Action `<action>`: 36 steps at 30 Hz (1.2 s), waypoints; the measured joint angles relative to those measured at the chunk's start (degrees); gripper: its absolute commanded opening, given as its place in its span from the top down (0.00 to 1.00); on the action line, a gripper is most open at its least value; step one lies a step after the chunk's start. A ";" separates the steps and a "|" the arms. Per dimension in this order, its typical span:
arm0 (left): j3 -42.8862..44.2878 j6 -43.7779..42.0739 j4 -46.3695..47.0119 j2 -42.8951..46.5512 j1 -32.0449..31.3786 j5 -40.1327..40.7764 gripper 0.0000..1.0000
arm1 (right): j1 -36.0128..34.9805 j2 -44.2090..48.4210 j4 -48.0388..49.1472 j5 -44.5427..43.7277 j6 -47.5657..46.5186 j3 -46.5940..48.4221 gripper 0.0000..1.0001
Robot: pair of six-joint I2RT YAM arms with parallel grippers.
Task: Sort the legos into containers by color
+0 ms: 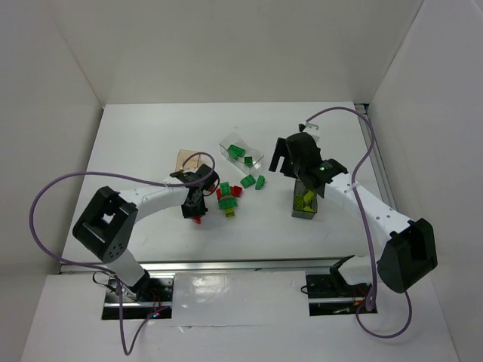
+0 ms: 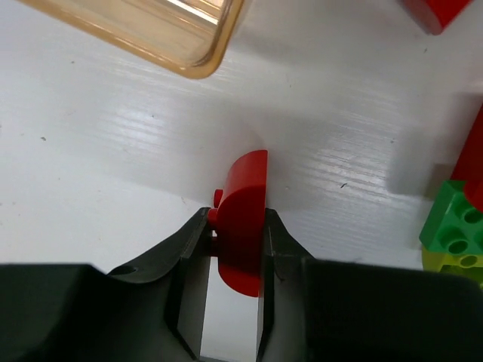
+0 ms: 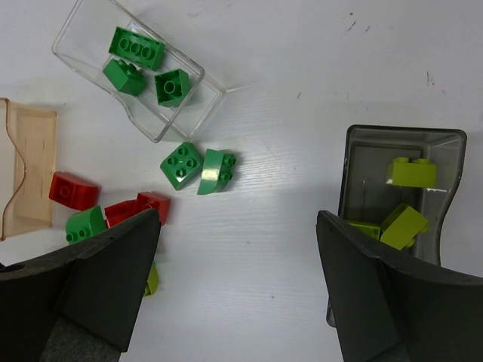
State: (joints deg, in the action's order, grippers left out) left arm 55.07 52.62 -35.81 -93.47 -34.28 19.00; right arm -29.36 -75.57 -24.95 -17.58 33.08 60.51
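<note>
My left gripper point(image 1: 195, 213) is shut on a red curved lego point(image 2: 241, 219) just above the table, in front of the tan container point(image 1: 189, 161), whose corner shows in the left wrist view point(image 2: 173, 38). My right gripper point(image 3: 238, 286) hangs open and empty above bare table between the loose legos and the dark grey container point(image 3: 404, 134), which holds yellow-green legos point(image 3: 411, 172). The clear container point(image 3: 162, 136) holds three green legos point(image 3: 136, 47). Loose green legos point(image 3: 181, 164), red legos point(image 3: 73, 190) and a yellow-green one point(image 3: 152, 279) lie between the containers.
The right arm point(image 1: 355, 200) runs past the dark grey container point(image 1: 306, 202). The clear container point(image 1: 241, 153) stands behind the loose pile point(image 1: 230, 192). White walls close in the table on three sides. Cables loop beside both arms.
</note>
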 measured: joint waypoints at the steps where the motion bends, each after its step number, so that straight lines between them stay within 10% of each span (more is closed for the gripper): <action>1: 0.35 -0.11 -0.48 0.15 0.07 0.28 0.77 | -0.02 0.00 0.00 0.00 0.07 0.00 0.09; 16: 19.93 -9.03 -2.99 3.61 11.65 1.97 0.78 | -0.02 -0.02 -0.15 -0.44 0.04 0.37 0.09; 18: 23.21 -10.45 -2.32 0.72 12.90 1.97 0.70 | -0.02 -0.02 -0.26 -0.59 0.04 0.37 0.09; 22: 27.76 -12.57 -1.70 -5.09 14.80 1.92 0.22 | -0.02 -0.17 -0.28 -0.98 0.04 0.39 0.09; 32: 26.95 -12.28 -1.57 -5.07 11.89 1.31 0.38 | -0.02 -0.90 -0.39 -1.40 0.04 0.70 0.09; 36: 22.69 -6.14 -1.79 -1.07 5.53 1.31 0.22 | -0.20 -2.29 -0.35 -1.11 0.04 1.07 0.09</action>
State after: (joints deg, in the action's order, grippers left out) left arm 77.76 46.48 -37.60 -94.54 -28.75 20.32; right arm -29.56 -77.87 -25.30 -18.70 33.12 61.58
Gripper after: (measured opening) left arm 0.673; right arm 0.912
